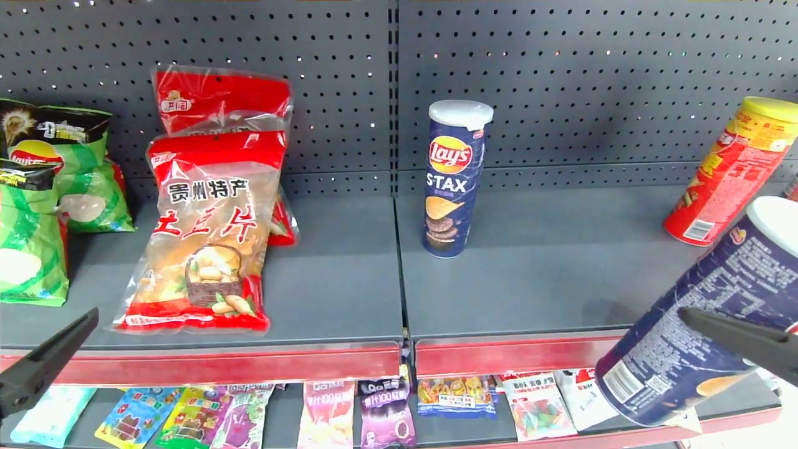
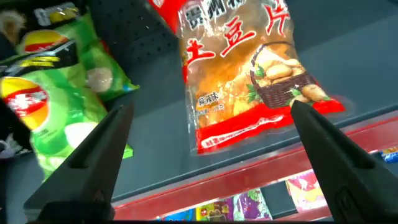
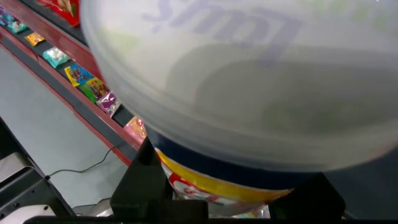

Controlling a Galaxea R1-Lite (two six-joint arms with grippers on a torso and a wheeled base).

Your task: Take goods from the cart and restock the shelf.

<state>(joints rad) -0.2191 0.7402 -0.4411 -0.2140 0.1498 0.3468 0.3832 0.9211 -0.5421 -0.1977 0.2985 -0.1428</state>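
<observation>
R gripper [image 3: 231, 190] clamped on blue chips can [image 1: 698, 280]. Can is tilted, lid toward 1 o'clock, sits ~4 o'clock in head cam, over front lip of shelf [image 1: 536, 280]. L gripper [image 2: 211, 112] spread wide, nothing in it, ~8 o'clock, near red potato-chip bag [image 1: 206, 237]. 2nd blue can [image 1: 452, 181] upright mid-shelf. Red can [image 1: 729, 171] at 2 o'clock.

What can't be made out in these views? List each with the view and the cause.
Head view, right edge: cuts off the lid of the held blue can.
Right wrist view: that can's lid sits close up and hides most of what lies beyond.
Head view: the front bag hides the lower part of the rear red bag.
Head view, left edge: cuts the green bags.
Head view, bottom edge: cuts the lower-shelf packets.
</observation>
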